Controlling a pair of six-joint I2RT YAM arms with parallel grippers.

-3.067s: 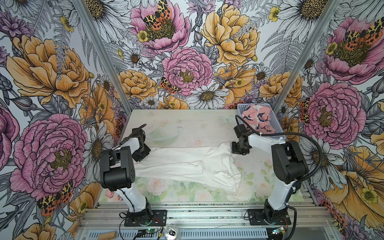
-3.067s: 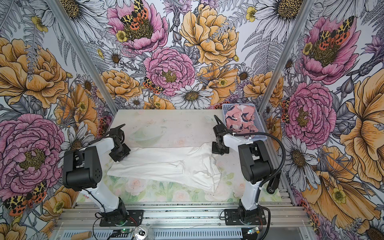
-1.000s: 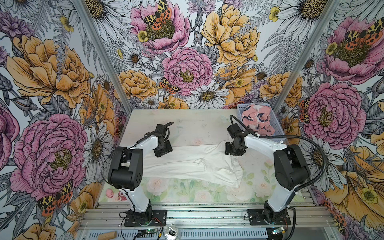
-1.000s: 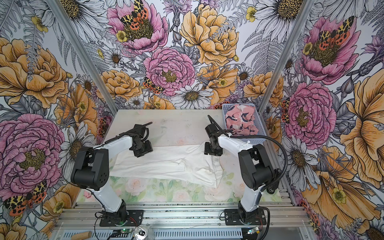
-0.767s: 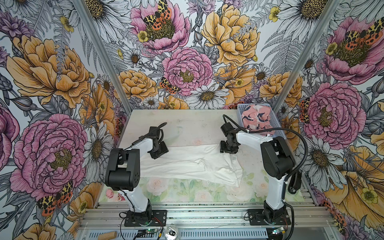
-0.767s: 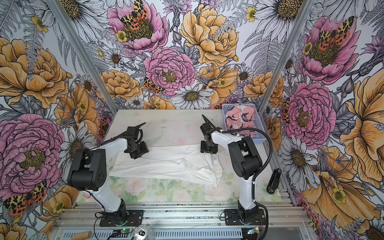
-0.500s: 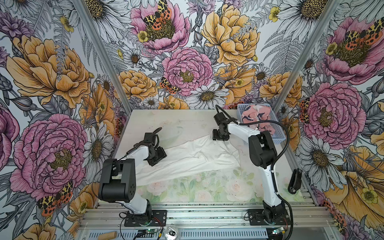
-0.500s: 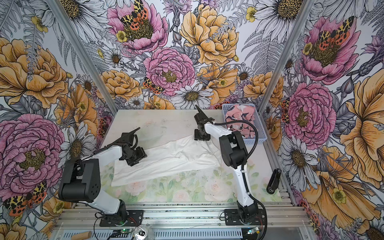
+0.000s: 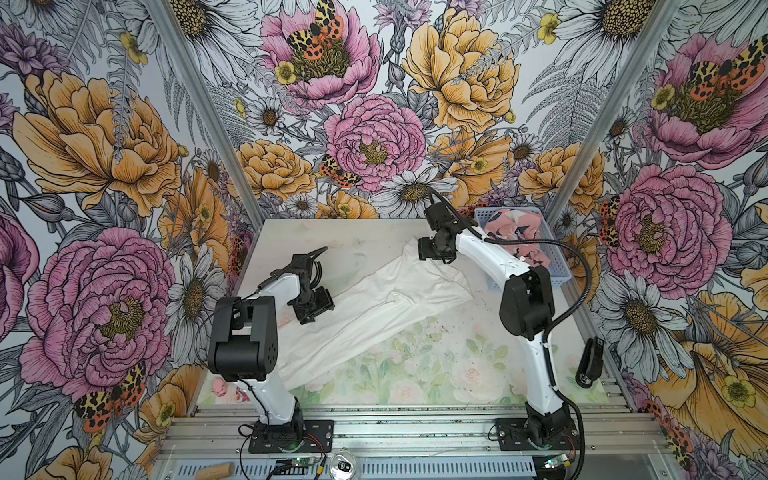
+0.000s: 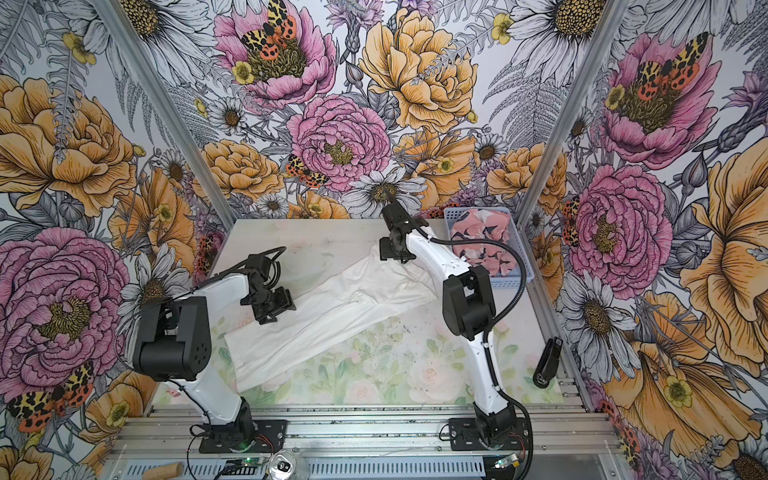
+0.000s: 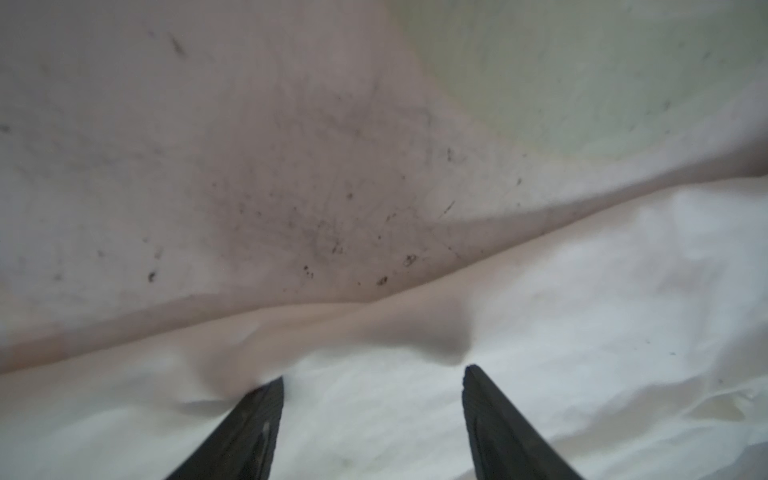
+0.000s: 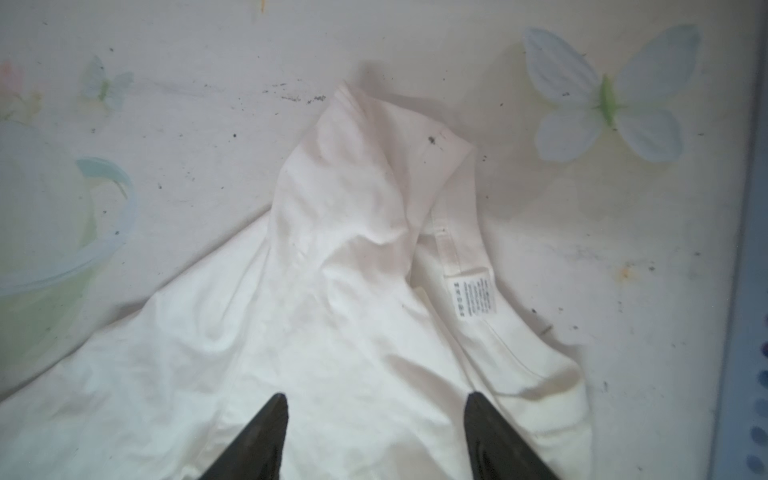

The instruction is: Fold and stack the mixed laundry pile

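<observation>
The blue basket (image 9: 555, 272) at the counter's upper right corner holds the pink garment (image 9: 513, 226); the white garment (image 9: 374, 307) lies slantwise across the pale printed counter (image 9: 415, 374), between flowered walls (image 9: 104, 145); the left fingers (image 9: 316, 306) at its left edge and the right fingers (image 9: 432, 252) at its upper-right end stand well apart, gripping nothing.

left gripper (image 11: 374, 374) spread, right gripper (image 12: 376, 399) spread, both angled downward

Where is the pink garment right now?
In both top views the pink garment lies inside the blue basket at the far right corner of the table, right of the white garment.
</observation>
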